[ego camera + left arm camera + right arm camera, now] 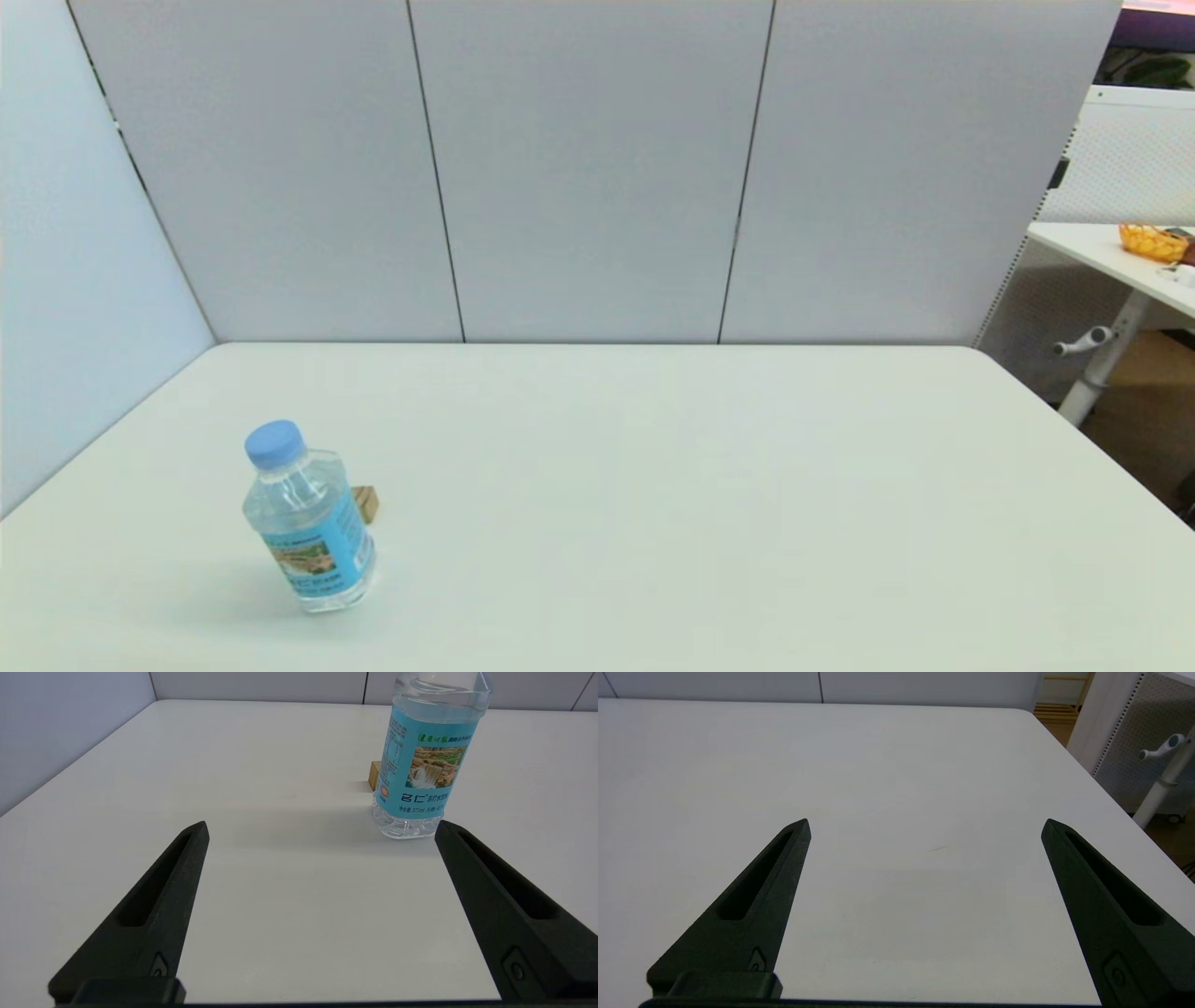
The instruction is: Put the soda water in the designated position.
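Observation:
The soda water [310, 523], a small clear bottle with a light-blue cap and blue label, stands upright at the near left of the white table [653, 485]. A small wooden cube [365, 503] sits right behind it, mostly hidden. In the left wrist view the soda water [423, 765] stands just beyond one fingertip of my left gripper [322, 828], which is open, and the cube [374, 775] peeks out beside it. My right gripper [927, 826] is open over bare table. Neither arm shows in the head view.
Grey partition panels [588, 168] wall the table at the back and left. Past the table's right edge stand another white table [1116, 257] with an orange basket [1154, 242] and its white leg [1160, 784].

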Controlling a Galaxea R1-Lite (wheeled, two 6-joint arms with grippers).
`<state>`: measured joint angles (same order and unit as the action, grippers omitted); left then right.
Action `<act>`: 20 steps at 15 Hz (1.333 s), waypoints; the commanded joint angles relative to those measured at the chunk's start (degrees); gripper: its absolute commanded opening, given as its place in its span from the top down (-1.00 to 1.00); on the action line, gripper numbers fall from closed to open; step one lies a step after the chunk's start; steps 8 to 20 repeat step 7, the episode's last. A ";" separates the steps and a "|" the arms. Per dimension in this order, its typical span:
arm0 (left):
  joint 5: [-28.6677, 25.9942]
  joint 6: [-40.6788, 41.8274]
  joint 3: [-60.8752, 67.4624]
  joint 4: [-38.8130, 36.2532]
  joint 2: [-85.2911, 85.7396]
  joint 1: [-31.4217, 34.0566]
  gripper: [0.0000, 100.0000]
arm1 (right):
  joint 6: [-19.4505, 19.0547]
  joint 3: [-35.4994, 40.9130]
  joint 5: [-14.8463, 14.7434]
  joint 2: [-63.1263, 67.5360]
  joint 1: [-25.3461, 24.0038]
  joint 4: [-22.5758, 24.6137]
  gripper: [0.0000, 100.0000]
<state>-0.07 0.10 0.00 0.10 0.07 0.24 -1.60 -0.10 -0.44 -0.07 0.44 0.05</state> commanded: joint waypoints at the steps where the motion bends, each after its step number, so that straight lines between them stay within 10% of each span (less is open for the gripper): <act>1: -0.01 -0.01 0.00 -0.01 -0.07 0.02 -1.00 | -0.42 0.10 0.00 -0.01 0.00 0.04 -1.00; 20: -0.01 -0.01 0.00 -0.01 -0.07 0.02 -1.00 | 1.42 0.10 -0.18 -0.01 0.00 0.04 -1.00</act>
